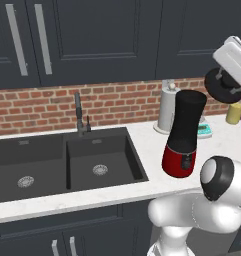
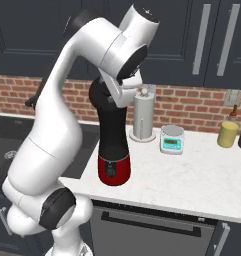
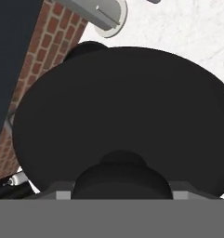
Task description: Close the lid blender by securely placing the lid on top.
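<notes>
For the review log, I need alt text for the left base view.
A robot hand holds a black lid up and to the right of an open red-based blender on a white counter, beside a dark double sink.

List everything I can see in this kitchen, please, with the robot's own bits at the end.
blender: one, red base, black jar, on the counter right of the sink
lid: one, black disc, held in the air up and right of the blender
paper-towel roll: one, white, behind the blender
kitchen scale: one, pale grey with green display, on the counter
sink: one, black, two bowls, with a dark faucet
yellow jar: one, far right of the counter
counter: white marble
brick wall: red
cabinets: dark
hand: one, gripping the lid
arm: one, white
</notes>
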{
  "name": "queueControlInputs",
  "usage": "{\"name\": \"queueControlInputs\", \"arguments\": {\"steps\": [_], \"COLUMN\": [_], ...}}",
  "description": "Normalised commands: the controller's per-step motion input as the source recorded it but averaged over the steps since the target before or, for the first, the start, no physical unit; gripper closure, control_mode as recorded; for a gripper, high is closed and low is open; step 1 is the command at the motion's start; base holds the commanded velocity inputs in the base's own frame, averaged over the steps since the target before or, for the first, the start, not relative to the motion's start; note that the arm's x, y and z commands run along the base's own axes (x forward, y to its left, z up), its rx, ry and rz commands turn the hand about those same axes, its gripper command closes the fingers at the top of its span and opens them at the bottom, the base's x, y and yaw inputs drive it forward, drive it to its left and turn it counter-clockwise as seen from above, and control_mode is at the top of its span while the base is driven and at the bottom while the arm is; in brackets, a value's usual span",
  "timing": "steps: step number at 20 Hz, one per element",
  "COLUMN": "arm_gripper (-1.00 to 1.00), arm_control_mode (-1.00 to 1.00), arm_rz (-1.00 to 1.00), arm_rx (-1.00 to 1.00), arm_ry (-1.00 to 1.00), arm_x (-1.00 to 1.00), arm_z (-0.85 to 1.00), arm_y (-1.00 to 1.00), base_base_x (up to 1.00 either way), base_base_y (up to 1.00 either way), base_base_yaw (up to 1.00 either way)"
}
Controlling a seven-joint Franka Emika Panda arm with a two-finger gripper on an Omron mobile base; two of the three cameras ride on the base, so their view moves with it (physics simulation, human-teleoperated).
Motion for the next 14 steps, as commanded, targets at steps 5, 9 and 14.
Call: {"name": "queueControlInputs", "arguments": {"steps": [5,9,14], "arm_gripper": [1.00,1.00,1.00], "arm_control_mode": [-1.00,-1.00,-1.00], "arm_rz": [0.00,0.00,0.00], "arm_rx": [0.00,0.00,0.00], "arm_ry": [0.00,0.02,0.08], "arm_x": [0.26,0.36,0.35], "arm_z": [0.00,0.00,0.00], "arm_y": [0.28,0.21,0.30], "base_base_x": [0.00,0.00,0.00], "base_base_y": [0.00,0.00,0.00], "base_base_yaw": [0.00,0.00,0.00]}}
